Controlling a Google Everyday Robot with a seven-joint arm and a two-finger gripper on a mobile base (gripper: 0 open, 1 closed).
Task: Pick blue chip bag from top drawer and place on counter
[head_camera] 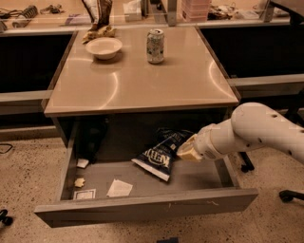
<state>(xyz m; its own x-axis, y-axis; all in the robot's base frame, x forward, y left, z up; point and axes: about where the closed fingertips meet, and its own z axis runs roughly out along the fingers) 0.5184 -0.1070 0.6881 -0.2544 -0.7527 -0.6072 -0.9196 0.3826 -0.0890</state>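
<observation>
The blue chip bag (159, 154) lies tilted in the open top drawer (147, 206), right of its middle, with its white bottom edge toward the drawer front. My gripper (186, 152) reaches into the drawer from the right on a white arm and sits right against the bag's right side. The beige counter (142, 80) is directly above the drawer.
On the counter stand a white bowl (103, 47) and a soda can (155, 46) near the back, with a brown striped bag (97, 12) behind them. The drawer also holds a dark object (92, 142) at the left and small paper scraps (118, 188).
</observation>
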